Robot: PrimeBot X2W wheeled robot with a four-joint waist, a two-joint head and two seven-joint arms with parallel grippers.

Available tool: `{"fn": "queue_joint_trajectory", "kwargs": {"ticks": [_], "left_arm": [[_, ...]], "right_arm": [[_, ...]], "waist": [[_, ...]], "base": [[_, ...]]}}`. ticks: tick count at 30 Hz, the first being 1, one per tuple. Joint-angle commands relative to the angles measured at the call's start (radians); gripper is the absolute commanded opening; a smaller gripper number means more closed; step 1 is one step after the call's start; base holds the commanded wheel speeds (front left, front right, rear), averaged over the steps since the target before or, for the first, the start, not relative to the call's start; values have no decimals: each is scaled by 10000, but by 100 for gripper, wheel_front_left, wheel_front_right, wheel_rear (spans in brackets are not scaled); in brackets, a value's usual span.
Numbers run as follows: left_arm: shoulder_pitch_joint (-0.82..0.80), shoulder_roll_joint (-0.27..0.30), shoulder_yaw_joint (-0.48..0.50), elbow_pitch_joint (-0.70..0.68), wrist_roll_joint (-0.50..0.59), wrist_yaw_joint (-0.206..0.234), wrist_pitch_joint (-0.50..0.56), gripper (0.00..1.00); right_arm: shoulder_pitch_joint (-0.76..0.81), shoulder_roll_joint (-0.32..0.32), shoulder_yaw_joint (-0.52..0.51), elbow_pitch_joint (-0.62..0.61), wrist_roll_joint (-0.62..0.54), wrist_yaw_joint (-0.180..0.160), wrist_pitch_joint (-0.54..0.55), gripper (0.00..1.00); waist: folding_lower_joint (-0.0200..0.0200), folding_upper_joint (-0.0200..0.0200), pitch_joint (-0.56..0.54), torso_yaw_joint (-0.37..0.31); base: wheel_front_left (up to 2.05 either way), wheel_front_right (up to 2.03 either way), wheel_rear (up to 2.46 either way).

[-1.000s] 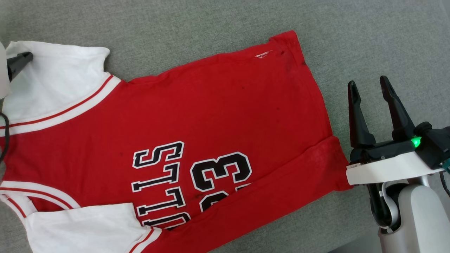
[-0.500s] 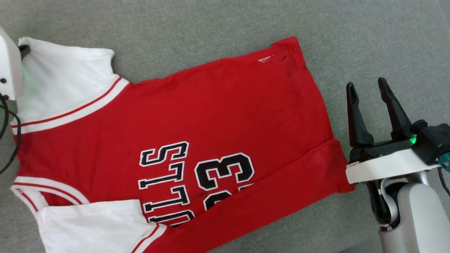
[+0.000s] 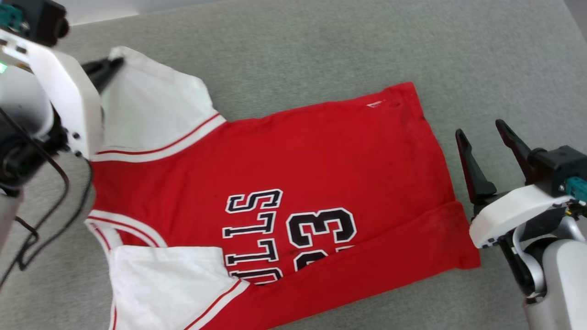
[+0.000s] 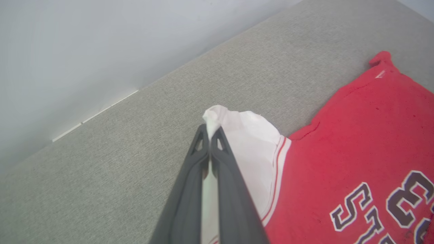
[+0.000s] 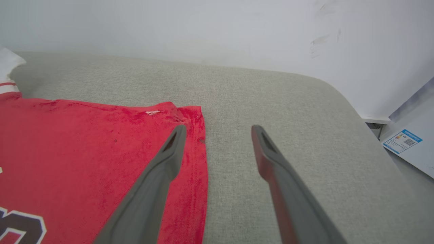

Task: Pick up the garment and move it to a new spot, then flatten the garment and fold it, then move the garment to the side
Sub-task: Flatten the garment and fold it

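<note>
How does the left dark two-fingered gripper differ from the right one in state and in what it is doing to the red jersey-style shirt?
The left gripper is shut, while the right gripper stands open. The left gripper pinches the tip of the white sleeve of the red jersey-style shirt; the right gripper holds nothing, beside the shirt's red hem. Both have two long dark fingers and are over the grey upholstered surface.

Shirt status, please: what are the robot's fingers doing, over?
Left fingers shut on white sleeve. Right fingers open, beside hem. Shirt spread on grey cushion, near side folded over. Nothing blocking.
</note>
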Motion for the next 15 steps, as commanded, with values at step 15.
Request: {"fn": "queue_joint_trajectory", "kwargs": {"ticks": [15], "left_arm": [[1869, 523, -415, -3581, -85, 184, -1379, 0]], "right_arm": [[-1726, -2701, 757, -269, 1261, -7, 6553, 100]], "waist": [[0, 0, -172, 1732]], "base": [[0, 0, 0]]}}
